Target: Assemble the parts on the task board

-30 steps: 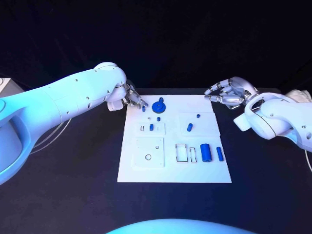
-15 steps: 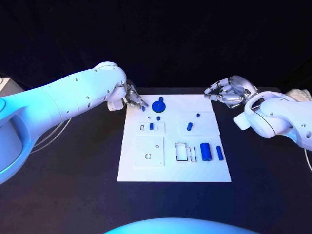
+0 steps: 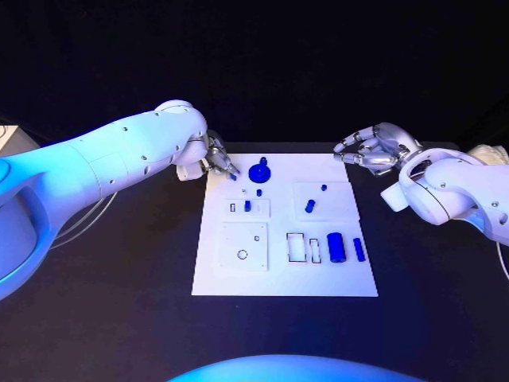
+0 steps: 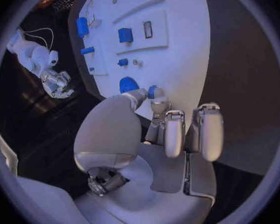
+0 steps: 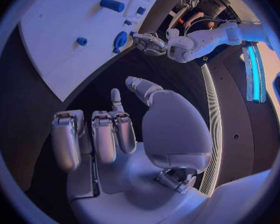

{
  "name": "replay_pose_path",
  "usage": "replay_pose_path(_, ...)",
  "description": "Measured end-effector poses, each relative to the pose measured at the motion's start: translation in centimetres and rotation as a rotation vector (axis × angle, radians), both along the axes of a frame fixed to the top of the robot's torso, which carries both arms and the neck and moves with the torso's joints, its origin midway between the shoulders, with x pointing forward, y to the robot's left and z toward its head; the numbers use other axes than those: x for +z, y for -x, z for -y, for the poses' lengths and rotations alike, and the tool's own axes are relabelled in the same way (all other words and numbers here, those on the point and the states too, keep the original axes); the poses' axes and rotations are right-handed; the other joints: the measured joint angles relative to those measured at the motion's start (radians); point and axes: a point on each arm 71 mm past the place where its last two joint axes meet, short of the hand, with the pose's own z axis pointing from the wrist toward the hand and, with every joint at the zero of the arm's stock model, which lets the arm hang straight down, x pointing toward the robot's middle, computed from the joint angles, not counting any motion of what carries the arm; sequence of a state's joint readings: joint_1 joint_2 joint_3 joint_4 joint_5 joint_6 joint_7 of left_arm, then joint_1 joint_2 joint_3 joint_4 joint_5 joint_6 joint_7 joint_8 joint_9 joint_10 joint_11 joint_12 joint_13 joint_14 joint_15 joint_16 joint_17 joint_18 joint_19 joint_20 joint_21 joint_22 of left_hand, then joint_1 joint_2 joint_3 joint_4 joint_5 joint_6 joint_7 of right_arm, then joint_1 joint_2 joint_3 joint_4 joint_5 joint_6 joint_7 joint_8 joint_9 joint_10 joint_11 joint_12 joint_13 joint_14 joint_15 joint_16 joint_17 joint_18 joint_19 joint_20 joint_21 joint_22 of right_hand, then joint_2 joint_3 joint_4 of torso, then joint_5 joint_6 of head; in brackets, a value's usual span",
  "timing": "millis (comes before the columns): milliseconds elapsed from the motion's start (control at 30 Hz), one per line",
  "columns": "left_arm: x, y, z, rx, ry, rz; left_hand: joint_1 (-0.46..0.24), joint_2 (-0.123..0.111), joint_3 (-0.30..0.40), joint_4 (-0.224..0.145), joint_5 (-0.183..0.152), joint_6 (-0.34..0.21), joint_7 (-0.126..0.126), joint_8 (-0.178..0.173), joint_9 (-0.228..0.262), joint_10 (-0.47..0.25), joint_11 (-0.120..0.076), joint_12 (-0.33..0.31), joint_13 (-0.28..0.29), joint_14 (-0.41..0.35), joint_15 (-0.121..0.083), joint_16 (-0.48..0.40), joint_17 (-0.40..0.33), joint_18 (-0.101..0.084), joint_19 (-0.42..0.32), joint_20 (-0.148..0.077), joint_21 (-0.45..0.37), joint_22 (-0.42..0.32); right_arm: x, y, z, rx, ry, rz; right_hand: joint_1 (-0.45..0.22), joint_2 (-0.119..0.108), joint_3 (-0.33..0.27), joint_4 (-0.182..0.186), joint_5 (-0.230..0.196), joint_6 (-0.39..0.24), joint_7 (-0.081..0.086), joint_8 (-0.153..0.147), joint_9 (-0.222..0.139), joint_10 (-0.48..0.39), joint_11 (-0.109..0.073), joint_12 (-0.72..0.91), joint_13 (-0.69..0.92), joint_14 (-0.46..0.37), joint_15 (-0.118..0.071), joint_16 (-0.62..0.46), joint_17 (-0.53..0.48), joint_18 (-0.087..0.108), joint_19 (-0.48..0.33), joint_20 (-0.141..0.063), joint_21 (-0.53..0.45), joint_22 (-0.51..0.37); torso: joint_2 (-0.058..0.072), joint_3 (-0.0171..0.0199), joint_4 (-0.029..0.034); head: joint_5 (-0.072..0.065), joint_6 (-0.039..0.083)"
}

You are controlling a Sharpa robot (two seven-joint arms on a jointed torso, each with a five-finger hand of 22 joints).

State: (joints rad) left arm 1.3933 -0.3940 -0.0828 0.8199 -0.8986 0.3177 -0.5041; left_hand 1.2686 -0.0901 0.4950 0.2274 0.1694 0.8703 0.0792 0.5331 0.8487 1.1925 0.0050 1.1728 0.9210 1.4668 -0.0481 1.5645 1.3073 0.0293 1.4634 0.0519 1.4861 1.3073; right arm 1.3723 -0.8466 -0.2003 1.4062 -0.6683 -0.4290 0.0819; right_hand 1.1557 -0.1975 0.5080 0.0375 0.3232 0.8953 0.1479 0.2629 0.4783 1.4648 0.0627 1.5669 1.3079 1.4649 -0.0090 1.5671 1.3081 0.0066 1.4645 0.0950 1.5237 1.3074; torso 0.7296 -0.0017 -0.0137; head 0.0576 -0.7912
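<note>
1. The left hand [image 3: 217, 158] is at the far left corner of the board [image 3: 285, 278], over its edge. In the left wrist view a small blue peg [image 4: 152, 91] sits between the thumb and a fingertip [image 4: 159, 104]; it looks pinched, though the contact is partly hidden. The other fingers hang straight beside it.
2. Just beyond that hand's fingertips, on the board, lies a round blue disc [image 3: 260, 174] with a blue stub at its far side.
3. Further from the left hand, toward the robot, a small blue pin [image 3: 248, 206] stands in a raised white block. Nearer still to the robot is a square white plate [image 3: 244, 247] with a hole.
4. The right hand [image 3: 373, 150] hovers off the board's far right corner, above the black table [image 3: 117, 318]. Its fingers are curled loosely inward and hold nothing; thumb and fingers stay apart.
5. Closest to the right hand on the board is a tiny blue dot on a raised white square, with a short blue piece just beyond it.
6. Well away from both hands, toward the board's near right part, a blue cylinder [image 3: 337, 248] and a thin blue bar [image 3: 359, 250] lie side by side, next to two empty rectangular slots.
</note>
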Motion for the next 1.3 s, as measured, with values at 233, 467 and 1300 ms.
replay_pose_path(233,-0.1,0.0,-0.1,0.005,0.02,-0.002,0.006,-0.001,0.092,0.01,0.0,-0.011,0.003,0.024,0.018,0.005,0.002,0.0,-0.008,-0.002,-0.002,0.0,0.0,0.0,0.0,0.0,0.0,0.0,0.0,-0.1,0.0,0.0,0.001,0.0,0.0,0.0,0.0,0.0,0.0,0.0,0.0,0.0,0.0,0.0,0.0,0.0,0.0,0.0,0.0,0.0,0.0,0.0,0.0,0.0,0.0,0.0,0.0,0.0003,-0.0003,0.0,0.0)
replay_pose_path(467,0.0,0.0,-0.3,0.015,0.042,0.002,-0.047,-0.006,0.127,0.015,0.009,-0.013,0.005,0.046,0.033,0.015,0.003,0.005,-0.001,-0.002,-0.002,0.0,0.0,0.0,0.0,0.0,0.0,0.0,0.0,-0.1,0.0,0.0,0.001,-0.002,0.0,0.0,0.0,0.0,0.0,0.0,0.0,0.0,0.001,0.0,0.0,0.0,0.0,0.0,0.0,0.0,0.0,0.0,0.0,0.0,0.0,0.0,-0.001,0.0003,-0.001,0.001,0.0)
replay_pose_path(1300,0.0,4.3,-0.5,-0.046,0.129,-0.019,-0.259,-0.019,0.265,-0.096,0.226,0.01,-0.01,0.102,0.05,0.095,-0.019,0.07,0.091,0.0,-0.018,0.0,0.001,0.0,0.0,-0.007,0.023,0.0,-0.3,-0.3,0.5,-0.011,0.006,-0.011,0.0,0.0,0.0,0.0,0.0,0.0,0.0,0.0,0.001,0.0,0.0,0.0,0.0,0.0,0.0,0.0,0.0,0.0,0.0,0.0,0.0,0.0,-0.014,-0.0004,0.0176,0.001,-0.012)
